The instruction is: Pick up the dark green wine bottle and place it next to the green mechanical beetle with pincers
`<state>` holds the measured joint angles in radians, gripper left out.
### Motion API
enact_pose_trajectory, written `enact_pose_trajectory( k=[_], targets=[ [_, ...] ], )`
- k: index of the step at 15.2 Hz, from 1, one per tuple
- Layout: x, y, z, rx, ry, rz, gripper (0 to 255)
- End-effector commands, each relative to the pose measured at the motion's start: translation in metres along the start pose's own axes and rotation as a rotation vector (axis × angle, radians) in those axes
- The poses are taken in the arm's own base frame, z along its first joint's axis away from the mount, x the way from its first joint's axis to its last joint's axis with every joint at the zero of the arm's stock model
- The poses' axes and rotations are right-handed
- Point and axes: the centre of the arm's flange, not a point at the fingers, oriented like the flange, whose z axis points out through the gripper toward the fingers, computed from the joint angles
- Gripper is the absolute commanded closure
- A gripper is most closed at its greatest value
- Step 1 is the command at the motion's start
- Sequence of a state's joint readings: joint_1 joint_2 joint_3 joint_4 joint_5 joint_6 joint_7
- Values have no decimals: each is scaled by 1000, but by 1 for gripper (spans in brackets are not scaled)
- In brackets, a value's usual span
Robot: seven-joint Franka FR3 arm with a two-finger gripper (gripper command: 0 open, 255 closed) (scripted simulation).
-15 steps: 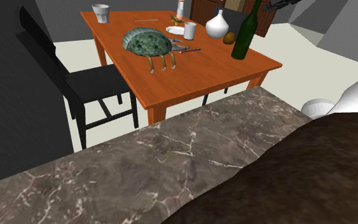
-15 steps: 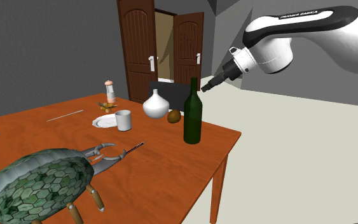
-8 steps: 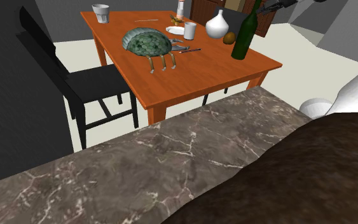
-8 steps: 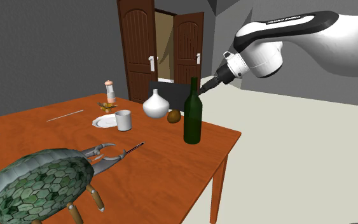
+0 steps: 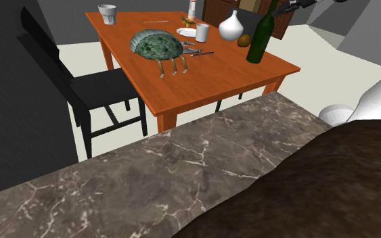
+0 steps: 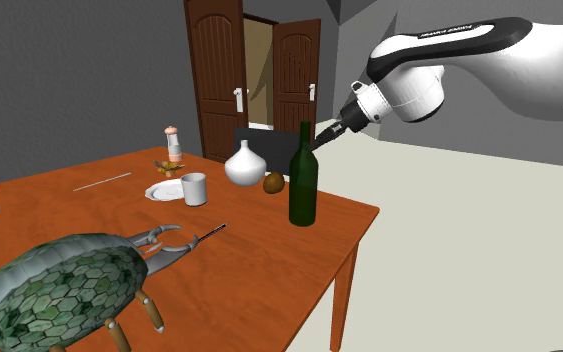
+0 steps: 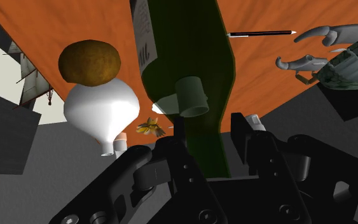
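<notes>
The dark green wine bottle (image 5: 258, 40) (image 6: 302, 185) stands upright near the orange table's (image 5: 209, 81) far corner. My black gripper (image 6: 321, 137) (image 5: 281, 9) is at its neck, coming in from the side. In the wrist view the neck (image 7: 199, 137) runs between the two fingers of the gripper (image 7: 208, 137), which are shut on it. The green beetle (image 5: 156, 46) (image 6: 59, 290) with grey pincers (image 7: 311, 60) sits mid-table, well apart from the bottle.
Beside the bottle stand a white vase (image 5: 230, 28) (image 6: 245, 166) and a brown round object (image 5: 243, 40) (image 6: 273, 182). A white mug (image 6: 194, 188), a plate (image 6: 166, 190) and a thin black stick (image 6: 204, 233) lie between bottle and beetle. A black chair (image 5: 80, 88) stands at the table's side.
A second ago the gripper hung a little off the bottle; it moved in to the neck and has stayed there since. The bottle has not moved.
</notes>
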<state>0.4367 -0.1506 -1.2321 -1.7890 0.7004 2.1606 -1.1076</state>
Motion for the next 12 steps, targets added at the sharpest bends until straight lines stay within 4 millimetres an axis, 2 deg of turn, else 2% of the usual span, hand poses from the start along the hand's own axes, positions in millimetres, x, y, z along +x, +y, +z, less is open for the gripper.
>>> enact_pose_trajectory(
  k=[1,7,12],
  targets=[
    [0,0,0,0,0,0,255],
    [0,0,0,0,0,0,255],
    [20,-3,-17,0,0,0,255]
  ],
)
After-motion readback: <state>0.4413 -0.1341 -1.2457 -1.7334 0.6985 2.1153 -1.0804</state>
